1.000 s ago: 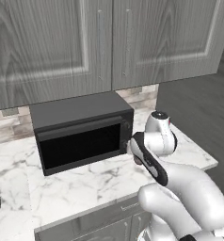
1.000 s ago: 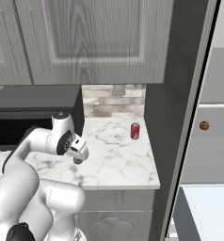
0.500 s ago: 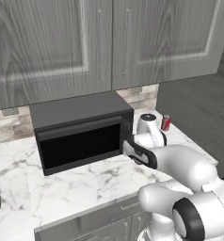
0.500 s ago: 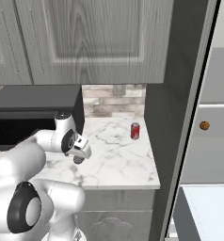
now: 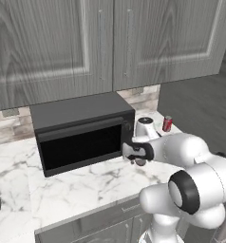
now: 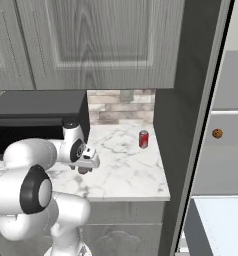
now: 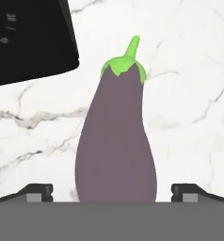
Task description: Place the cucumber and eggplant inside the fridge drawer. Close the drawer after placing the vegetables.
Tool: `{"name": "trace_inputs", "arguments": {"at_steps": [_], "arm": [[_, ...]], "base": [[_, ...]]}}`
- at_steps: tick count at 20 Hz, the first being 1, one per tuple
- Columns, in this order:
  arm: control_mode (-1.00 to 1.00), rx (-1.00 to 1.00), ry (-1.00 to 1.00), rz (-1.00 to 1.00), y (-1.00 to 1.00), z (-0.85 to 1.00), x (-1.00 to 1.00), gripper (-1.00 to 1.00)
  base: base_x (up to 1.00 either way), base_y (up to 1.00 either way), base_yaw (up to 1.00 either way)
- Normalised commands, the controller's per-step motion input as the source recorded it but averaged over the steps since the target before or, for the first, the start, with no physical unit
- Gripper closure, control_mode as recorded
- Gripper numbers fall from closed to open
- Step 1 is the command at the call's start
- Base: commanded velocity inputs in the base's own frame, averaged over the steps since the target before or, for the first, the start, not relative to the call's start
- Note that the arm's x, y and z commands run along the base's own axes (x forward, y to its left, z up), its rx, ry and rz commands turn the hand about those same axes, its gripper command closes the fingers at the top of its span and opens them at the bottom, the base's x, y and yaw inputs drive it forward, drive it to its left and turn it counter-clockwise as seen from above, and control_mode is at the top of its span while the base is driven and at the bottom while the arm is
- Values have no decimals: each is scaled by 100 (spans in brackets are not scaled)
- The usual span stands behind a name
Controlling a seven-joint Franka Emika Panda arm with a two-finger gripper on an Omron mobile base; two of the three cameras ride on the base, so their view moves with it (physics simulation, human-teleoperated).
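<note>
got my gripper spread all the way open, holding nothing, lined up over the eggplant on the counter so I can straddle it

White robot arm rising at lower left, bent over a white marble tabletop. Gripper pointing down just above the marble, near the front right corner of a black microwave; fingers too small to make out. Red soda can upright farther right, well apart from the arm. Grey wood cabinets overhead, brick backsplash behind. Pale fridge drawer at lower right.
</note>
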Motion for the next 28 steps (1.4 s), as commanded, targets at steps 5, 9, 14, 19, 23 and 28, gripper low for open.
{"name": "trace_inputs", "arguments": {"at_steps": [5, 9, 14, 19, 23, 28], "arm": [[-100, -1, 3, 13, 0, -29, 9, -100], [-100, -2, 0, 9, 0, -43, -4, 100], [-100, 0, 0, 5, 0, -11, 0, 100], [-100, 0, -3, 1, -8, 28, -35, 100], [-100, 0, -10, 0, -11, 67, -72, 100], [-100, 0, -15, 0, -13, 88, -79, 100]], "base": [[0, 0, 0], [0, 0, 0], [0, 0, 0], [0, 0, 0], [0, 0, 0], [0, 0, 0]]}}
